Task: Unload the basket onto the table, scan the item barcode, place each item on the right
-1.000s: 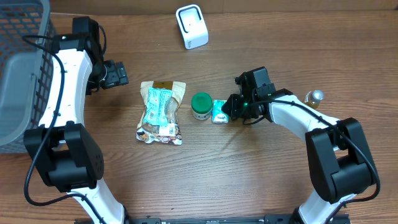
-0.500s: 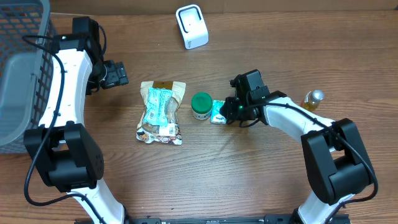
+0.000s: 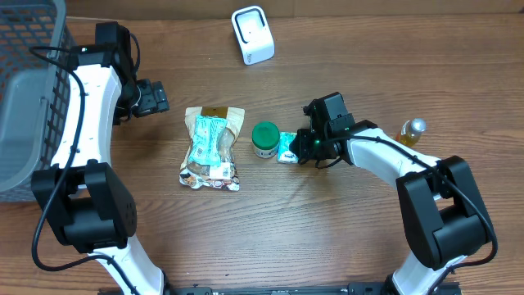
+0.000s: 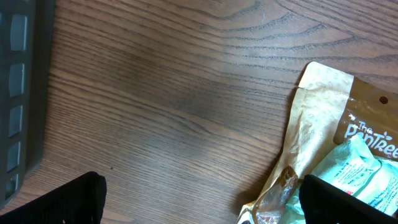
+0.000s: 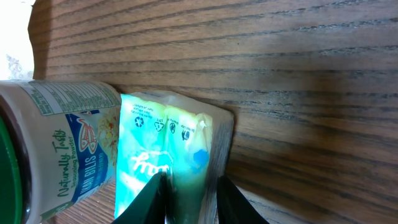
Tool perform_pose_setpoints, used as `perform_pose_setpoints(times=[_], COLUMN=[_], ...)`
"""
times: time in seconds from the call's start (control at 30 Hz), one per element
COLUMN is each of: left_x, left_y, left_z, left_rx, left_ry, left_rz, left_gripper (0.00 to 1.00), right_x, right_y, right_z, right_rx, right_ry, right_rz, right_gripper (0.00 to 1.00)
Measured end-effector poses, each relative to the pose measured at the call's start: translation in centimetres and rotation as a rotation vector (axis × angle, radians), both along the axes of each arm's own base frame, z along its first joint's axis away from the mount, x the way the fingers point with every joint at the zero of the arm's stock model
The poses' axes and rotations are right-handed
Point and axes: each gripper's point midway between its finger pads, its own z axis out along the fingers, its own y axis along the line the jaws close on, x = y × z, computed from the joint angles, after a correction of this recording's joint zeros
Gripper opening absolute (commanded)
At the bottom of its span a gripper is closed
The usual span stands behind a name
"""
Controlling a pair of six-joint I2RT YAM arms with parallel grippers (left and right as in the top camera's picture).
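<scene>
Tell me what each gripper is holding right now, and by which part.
The right gripper holds nothing yet; its part-open fingers are around the small teal packet's near end, beside the green-lidded jar. The left gripper is open over the table and holds nothing.

Sitting in view | 1 scanner (image 3: 252, 34) at 12 o'clock; 1 snack bag (image 3: 212, 147); 1 green-lidded jar (image 3: 264, 139); 1 teal packet (image 3: 287, 147); 1 bottle (image 3: 412, 130) at 3 o'clock; 1 basket (image 3: 24, 90) at 10 o'clock
</scene>
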Motion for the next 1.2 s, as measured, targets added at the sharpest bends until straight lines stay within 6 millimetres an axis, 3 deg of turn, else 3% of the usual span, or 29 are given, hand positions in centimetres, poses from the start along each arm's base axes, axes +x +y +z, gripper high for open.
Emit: perform_pose_setpoints(times=[0.2,0.37,0.43,0.53,0.67,0.8,0.97,1.2], left_x=[0.0,0.0,0.0,0.0,0.0,0.0,0.0,0.0], left_y=[0.0,0.0,0.0,0.0,0.0,0.0,0.0,0.0], left_z=[0.0,0.0,0.0,0.0,0.0,0.0,0.0,0.0], left_rx=[0.000,0.000,0.000,0.000,0.000,0.000,0.000,0.000], left_ry=[0.000,0.000,0.000,0.000,0.000,0.000,0.000,0.000], left_rz=[0.000,0.000,0.000,0.000,0.000,0.000,0.000,0.000], left_gripper=[1.00,1.00,1.00,1.00,1.00,0.99,1.00,1.00], right_x=[0.0,0.1,0.1,0.2,0.8,4.0,7.8,10.8], right_y=[0.0,0.4,0.3,-0.2,-2.5,-4.1,-3.8,-3.0], right_z=[-0.4,-0.6,-0.5,-0.3,0.7,6.4,16.4,29.3], right_rx=[-0.002,0.017,0.019,0.015,-0.016,-0.061,-0.128,-0.220], right_ry=[0.006,0.009,0.009,0.033,0.076,-0.006,-0.222,-0.547], right_rz=[0.001,0.006,0.006,-0.009,-0.041,-0.022,0.015,0.000], right_gripper=[0.21,0.04,0.04,0.04,0.04,0.04,0.03,0.03])
